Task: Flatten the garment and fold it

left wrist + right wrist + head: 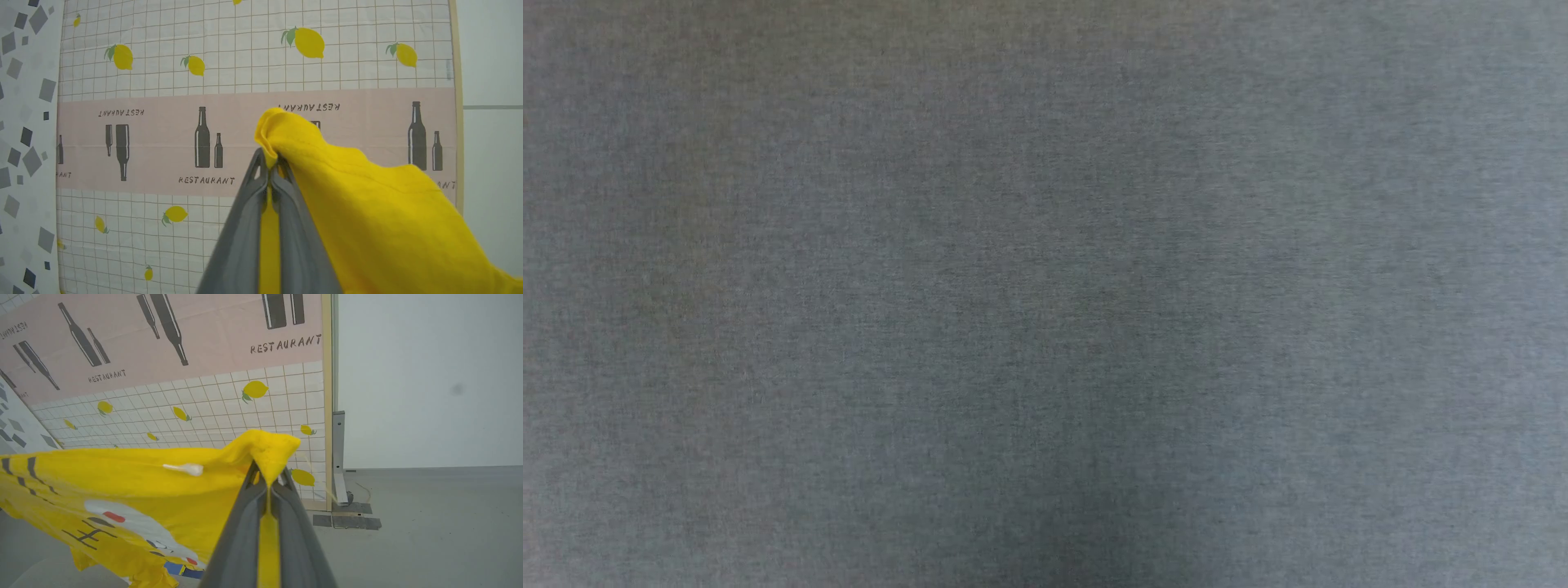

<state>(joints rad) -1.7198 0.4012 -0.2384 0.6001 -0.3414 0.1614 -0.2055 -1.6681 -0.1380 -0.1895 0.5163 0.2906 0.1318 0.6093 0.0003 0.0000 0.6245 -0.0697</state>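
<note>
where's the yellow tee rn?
Both wrist views: the bright yellow cotton T-shirt hangs pinched by left gripper and right gripper, before the lemon-print backdrop.

A screen [253, 73] printed with lemons and bottles stood far off; a white wall [429, 375] rose to its right.

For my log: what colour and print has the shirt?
Bright yellow shirt, with white patches and black stripes; right wrist view shows it best.

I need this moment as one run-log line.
left gripper: shut on garment | right gripper: shut on garment | garment: held in air, pinched by both grippers | head view: grey surface
</note>
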